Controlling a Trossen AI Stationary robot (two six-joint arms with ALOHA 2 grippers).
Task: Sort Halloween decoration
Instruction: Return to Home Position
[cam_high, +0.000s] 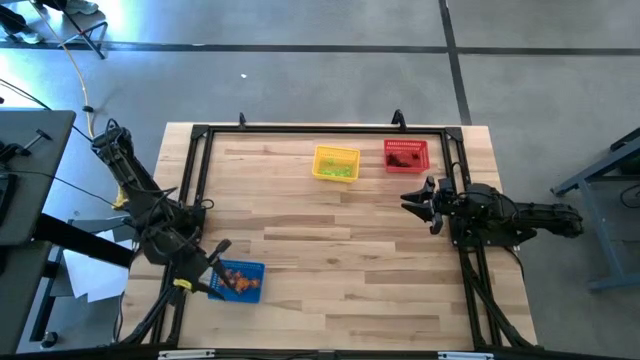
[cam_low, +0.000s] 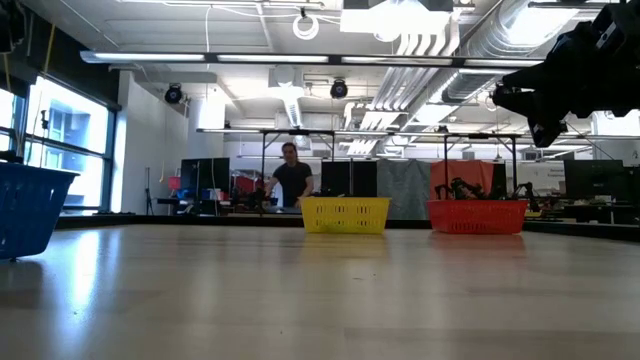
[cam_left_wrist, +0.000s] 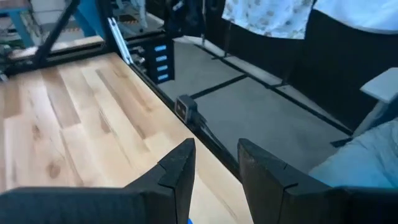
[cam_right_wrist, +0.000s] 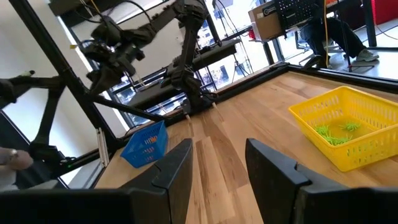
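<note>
The Halloween decoration lies sorted in three mesh baskets. Orange trinkets (cam_high: 240, 283) lie in the blue basket (cam_high: 238, 281) at the near left. Light green ones (cam_right_wrist: 336, 132) lie in the yellow basket (cam_high: 336, 163) at the far middle. Dark ones (cam_high: 403, 158) lie in the red basket (cam_high: 405, 155) beside it. My left gripper (cam_high: 220, 247) hangs part open well above the blue basket's far left corner, with nothing between its fingers (cam_left_wrist: 180, 163). My right gripper (cam_high: 407, 202) waits part open at the right, level, pointing toward the table's left.
A black frame (cam_high: 200, 150) runs around the wooden table top. Bare wood (cam_high: 340, 260) lies between the baskets and the two arms. In the low view a person (cam_low: 290, 180) stands far behind the table. A grey side table (cam_high: 30, 170) stands off the left edge.
</note>
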